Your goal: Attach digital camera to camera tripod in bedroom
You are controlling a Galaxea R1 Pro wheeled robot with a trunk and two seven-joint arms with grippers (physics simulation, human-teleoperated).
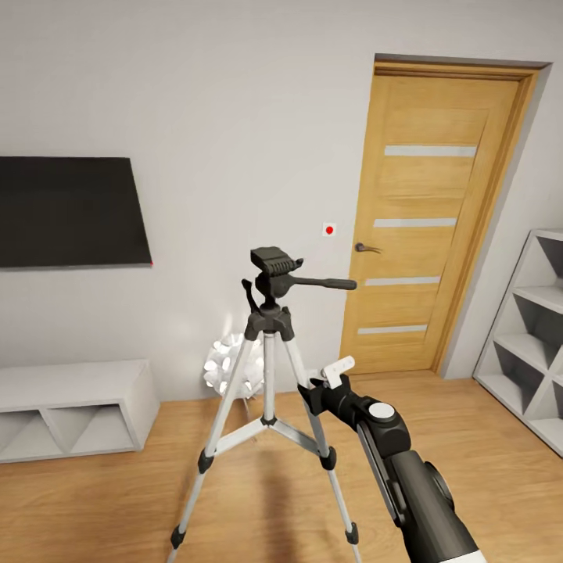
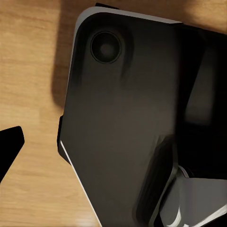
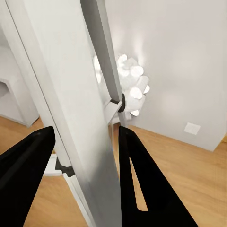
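Observation:
The camera tripod [image 1: 268,353] stands on the wood floor in the middle of the head view, silver legs spread, black head and pan handle [image 1: 317,282] on top. My right gripper [image 1: 319,385] is at its right-hand leg. In the right wrist view that silver leg [image 3: 75,118] fills the gap between the two black fingers [image 3: 142,189], which touch it on both sides. The digital camera is out of view. In the left wrist view one black fingertip [image 2: 10,144] hangs over the floor beside my own dark body.
Behind the tripod glows a white spiky-ball lamp [image 1: 227,367]. A black TV [image 1: 70,211] hangs on the wall above a low white cabinet [image 1: 70,391]. An oak door [image 1: 438,219] is at the right, and a grey cube shelf [image 1: 532,328] beyond it.

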